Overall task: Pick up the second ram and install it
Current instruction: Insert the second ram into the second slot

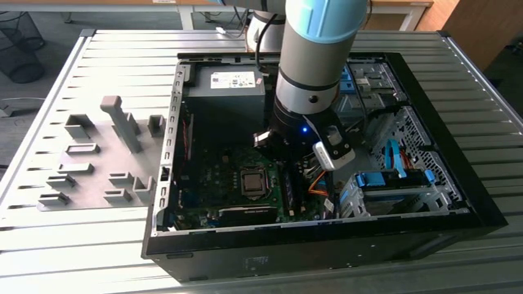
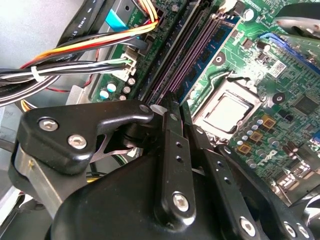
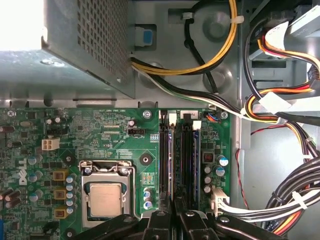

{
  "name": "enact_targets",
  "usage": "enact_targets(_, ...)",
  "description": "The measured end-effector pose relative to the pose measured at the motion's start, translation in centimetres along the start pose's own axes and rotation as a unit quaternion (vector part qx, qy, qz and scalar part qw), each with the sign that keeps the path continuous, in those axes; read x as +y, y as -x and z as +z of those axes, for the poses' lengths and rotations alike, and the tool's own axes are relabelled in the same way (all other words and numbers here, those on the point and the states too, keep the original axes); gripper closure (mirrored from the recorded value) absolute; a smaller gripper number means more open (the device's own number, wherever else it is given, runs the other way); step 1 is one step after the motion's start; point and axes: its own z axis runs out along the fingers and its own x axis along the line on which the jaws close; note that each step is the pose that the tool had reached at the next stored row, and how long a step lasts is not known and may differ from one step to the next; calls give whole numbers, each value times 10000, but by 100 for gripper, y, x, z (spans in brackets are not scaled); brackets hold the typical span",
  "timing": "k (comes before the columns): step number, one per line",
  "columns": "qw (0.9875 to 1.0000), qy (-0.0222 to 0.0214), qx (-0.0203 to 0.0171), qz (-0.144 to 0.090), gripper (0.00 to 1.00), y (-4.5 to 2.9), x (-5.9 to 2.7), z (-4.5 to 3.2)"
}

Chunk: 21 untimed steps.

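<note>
My gripper (image 1: 286, 148) is down inside the open computer case, over the motherboard's memory slots. The second ram (image 3: 171, 160) is a thin stick seen edge-on. It stands along one slot and runs in between my two black fingertips. In both wrist views the gripper (image 3: 175, 200) (image 2: 181, 112) has its fingers drawn together on that stick, and the part beneath them is hidden. Another blue stick (image 3: 196, 160) (image 2: 212, 45) sits in a slot two rows over.
The processor socket (image 3: 105, 197) lies beside the slots. On the other side are bundled cables (image 3: 295, 200). The power supply box (image 1: 225, 92) fills the case's far corner, and blue drive brackets (image 1: 384, 179) sit at the exterior view's right. Grey holder blocks (image 1: 98, 159) stand on the table.
</note>
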Motion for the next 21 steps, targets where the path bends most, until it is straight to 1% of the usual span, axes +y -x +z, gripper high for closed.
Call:
enact_targets(2,10000,8,-1,-3,86,0,0,4)
enact_targets(6,10000,48,-1,-4,86,1,0,15)
enact_targets(7,10000,51,-1,-5,86,1,-2,19)
enact_targets(17,10000,51,0,-8,86,1,-18,24)
enact_targets(19,10000,62,0,-10,86,7,-18,26)
enact_targets(21,10000,62,0,-10,86,8,-18,28)
